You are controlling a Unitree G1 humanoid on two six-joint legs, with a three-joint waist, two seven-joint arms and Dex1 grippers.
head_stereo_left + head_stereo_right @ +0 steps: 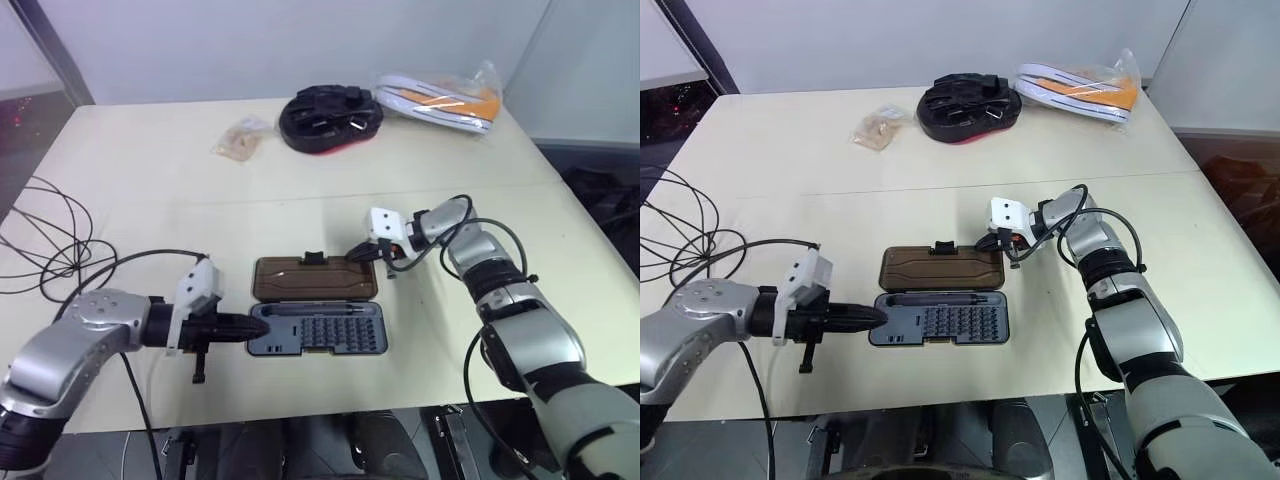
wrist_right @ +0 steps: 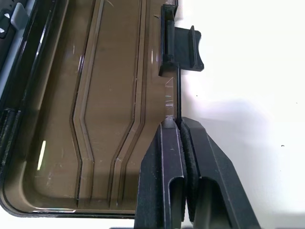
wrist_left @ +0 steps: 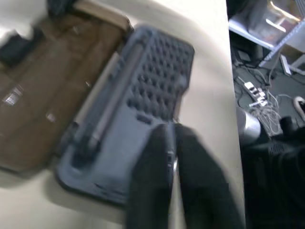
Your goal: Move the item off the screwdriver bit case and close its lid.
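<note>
The screwdriver bit case [image 1: 320, 332] lies open near the table's front edge, with rows of bits in its dark grey base. Its smoky-brown lid [image 1: 315, 281] lies flat behind the base, latch tab [image 2: 183, 47] on the far rim. My left gripper [image 1: 262, 327] is shut, its tips hovering above the base's left end. My right gripper [image 1: 352, 255] is shut too, its tips against the lid's far rim beside the latch tab. The item [image 1: 40, 240], loops of thin black wire, lies at the table's left edge, well apart from the case.
At the back of the table sit a black bundle of straps [image 1: 330, 118], a clear bag with orange and white contents [image 1: 440, 100] and a small brown packet [image 1: 240, 140]. A seam [image 1: 150, 205] crosses the tabletop behind the case.
</note>
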